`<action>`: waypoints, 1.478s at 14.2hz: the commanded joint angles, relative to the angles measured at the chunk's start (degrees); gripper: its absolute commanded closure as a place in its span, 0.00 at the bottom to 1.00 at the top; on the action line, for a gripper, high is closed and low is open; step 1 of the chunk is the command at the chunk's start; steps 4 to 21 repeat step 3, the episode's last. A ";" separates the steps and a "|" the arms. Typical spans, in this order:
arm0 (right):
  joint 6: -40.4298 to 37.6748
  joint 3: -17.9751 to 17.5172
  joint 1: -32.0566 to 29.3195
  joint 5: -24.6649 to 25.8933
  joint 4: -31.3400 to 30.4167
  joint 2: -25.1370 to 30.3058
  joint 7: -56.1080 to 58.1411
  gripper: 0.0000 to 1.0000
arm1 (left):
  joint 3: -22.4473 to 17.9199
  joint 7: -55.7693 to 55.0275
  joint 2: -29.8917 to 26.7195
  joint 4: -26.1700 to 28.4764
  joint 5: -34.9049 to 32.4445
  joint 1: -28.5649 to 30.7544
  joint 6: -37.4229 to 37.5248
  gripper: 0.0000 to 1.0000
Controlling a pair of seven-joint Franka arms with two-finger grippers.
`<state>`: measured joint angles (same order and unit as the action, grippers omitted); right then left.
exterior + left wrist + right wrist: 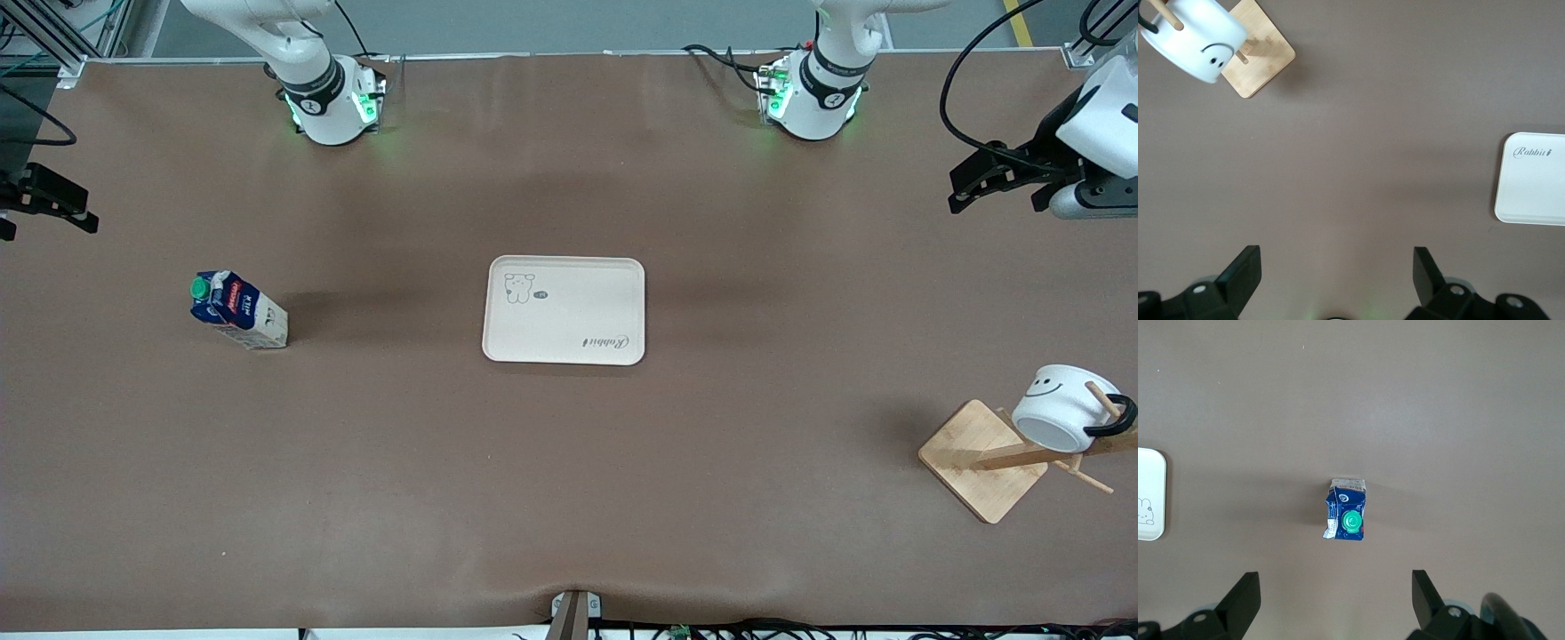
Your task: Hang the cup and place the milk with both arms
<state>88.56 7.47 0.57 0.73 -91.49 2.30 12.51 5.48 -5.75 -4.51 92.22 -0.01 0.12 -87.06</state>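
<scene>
The white cup (1058, 409) with the smiley face hangs by its black handle on a peg of a wooden rack (978, 458) at the left arm's end of the table. It also shows in the left wrist view, cup (1195, 37) on rack (1261, 57). The blue and white milk (238, 309) carton with its green cap stands on the table at the right arm's end. My left gripper (965, 187) hovers open and empty above the rack's end of the table. Its fingers (1245, 270) are spread wide. My right gripper (53, 209) is open too, up over the table with the milk (1347, 518) below it.
A white rectangular tray (564, 309) with a small drawing lies in the middle of the table, between the milk and the rack. Its edge shows in both wrist views: tray (1535, 180), tray (1150, 493). Brown tabletop surrounds everything.
</scene>
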 commanded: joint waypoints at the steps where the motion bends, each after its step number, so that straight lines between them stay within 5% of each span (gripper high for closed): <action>1: -0.85 0.00 -0.05 0.41 1.40 -0.72 0.15 0.00 | 0.24 -0.75 0.46 -1.43 -0.08 0.06 1.19 0.00; 21: -0.85 0.00 -0.05 0.41 1.40 -0.72 0.15 0.00 | 0.24 -0.75 0.38 -1.34 -0.08 -0.03 1.19 0.00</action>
